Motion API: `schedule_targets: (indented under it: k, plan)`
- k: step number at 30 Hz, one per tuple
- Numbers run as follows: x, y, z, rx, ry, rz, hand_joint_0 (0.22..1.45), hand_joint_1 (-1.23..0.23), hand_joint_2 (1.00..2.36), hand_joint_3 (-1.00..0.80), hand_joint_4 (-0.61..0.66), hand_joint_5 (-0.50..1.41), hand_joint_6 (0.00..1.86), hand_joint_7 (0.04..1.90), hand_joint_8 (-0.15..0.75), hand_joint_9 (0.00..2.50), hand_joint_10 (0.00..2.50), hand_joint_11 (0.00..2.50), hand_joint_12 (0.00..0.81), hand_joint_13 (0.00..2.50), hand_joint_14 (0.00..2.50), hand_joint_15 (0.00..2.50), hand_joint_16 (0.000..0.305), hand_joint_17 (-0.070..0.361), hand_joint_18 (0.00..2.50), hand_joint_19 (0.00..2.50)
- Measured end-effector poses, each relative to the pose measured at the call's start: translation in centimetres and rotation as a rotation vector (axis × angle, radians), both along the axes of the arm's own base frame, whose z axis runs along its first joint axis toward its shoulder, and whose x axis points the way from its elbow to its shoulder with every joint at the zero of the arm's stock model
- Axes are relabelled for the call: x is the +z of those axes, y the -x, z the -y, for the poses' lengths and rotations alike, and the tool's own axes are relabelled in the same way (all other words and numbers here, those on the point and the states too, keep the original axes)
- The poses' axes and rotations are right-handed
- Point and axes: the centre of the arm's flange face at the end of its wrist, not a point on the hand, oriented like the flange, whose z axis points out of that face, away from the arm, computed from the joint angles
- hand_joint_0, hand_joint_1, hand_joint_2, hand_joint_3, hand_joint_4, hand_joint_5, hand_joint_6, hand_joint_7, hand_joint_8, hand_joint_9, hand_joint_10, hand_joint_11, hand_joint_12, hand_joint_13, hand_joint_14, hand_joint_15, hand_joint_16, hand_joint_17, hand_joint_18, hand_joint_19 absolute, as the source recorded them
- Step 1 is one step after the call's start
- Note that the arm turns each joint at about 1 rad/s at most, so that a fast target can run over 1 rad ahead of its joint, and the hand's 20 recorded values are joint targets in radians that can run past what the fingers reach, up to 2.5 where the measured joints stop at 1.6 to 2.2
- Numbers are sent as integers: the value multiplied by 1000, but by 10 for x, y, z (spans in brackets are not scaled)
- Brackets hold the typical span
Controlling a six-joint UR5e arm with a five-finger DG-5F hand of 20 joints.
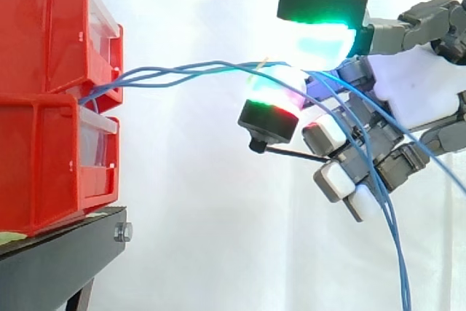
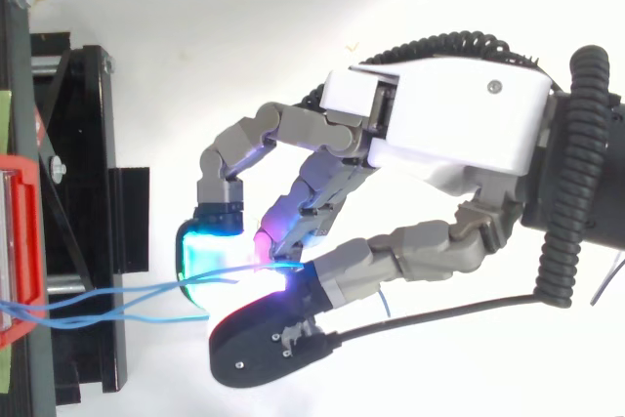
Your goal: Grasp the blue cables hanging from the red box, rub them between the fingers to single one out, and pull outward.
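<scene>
Blue cables (image 1: 182, 73) come out of the red box (image 1: 44, 92) at the seam between its upper and lower bins. They run close to level away from its front, several strands loosely twisted. On the far side from the box they end in my pinch, and past it the slack drops down and away from the box, across my other curled fingers.

My hand (image 1: 426, 92) is well off the box front, at seam height. It is closed on the bundle, with two glowing pads (image 1: 320, 43) clamped together, one above the strands and one below. The top view (image 2: 117, 305) shows the same: the strands go from the box straight into the pinch.

Step, as I read it: grasp done, rubbing phase. More than one strand seems to enter the pinch, so none is singled out yet.

Next: roll the pads against each other at light pressure so the spare strands slip out. Then firm up on the one left and pull straight away from the box. If I clamp too hard, the whole bundle comes along.
</scene>
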Motion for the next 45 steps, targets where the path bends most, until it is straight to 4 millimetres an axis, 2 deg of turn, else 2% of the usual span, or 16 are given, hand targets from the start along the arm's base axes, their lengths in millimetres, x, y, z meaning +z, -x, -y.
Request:
schedule_targets:
  k: [5, 6, 15, 23, 27, 32, 39, 45]
  plan:
    - [0, 0, 0, 0, 0, -1, 544, -643, 1000, -500, 22, -125, 862, 990, 225, 1126, 22, 708, 334, 965, 26, 641, 44, 100, 817, 612]
    - [0, 0, 0, 0, 0, -1, 564, -584, 1000, -500, 17, -125, 858, 1003, 222, 1131, 20, 709, 332, 964, 27, 646, 44, 98, 810, 628]
    - [-2, 3, 1, 18, 1, -31, 562, -531, 1001, -484, 27, -124, 839, 998, 231, 1134, 22, 705, 335, 963, 26, 650, 45, 102, 803, 641]
    - [-4, 7, -1, 45, -1, -67, 585, -712, 1013, -249, 20, -120, 852, 1073, 243, 1125, 22, 714, 352, 971, 26, 639, 48, 108, 833, 606]
    - [-5, 8, -2, 56, -3, -79, 612, -820, 1017, -209, 14, -130, 878, 1050, 234, 1087, 23, 703, 341, 946, 24, 629, 46, 103, 819, 599]
    - [-5, 9, -2, 61, -3, -83, 664, -898, 1015, -282, -30, -141, 891, 1041, 221, 1057, 20, 721, 325, 922, 26, 622, 43, 97, 801, 579]
    - [-5, 9, -5, 64, -2, -86, 735, -901, 1002, -468, -113, -150, 903, 1051, 199, 1040, 22, 721, 322, 914, 26, 618, 41, 93, 804, 553]
    - [-6, 10, -6, 63, -3, -89, 735, -900, 1001, -485, -161, -150, 906, 1058, 194, 1047, 23, 716, 317, 918, 26, 622, 41, 91, 808, 552]
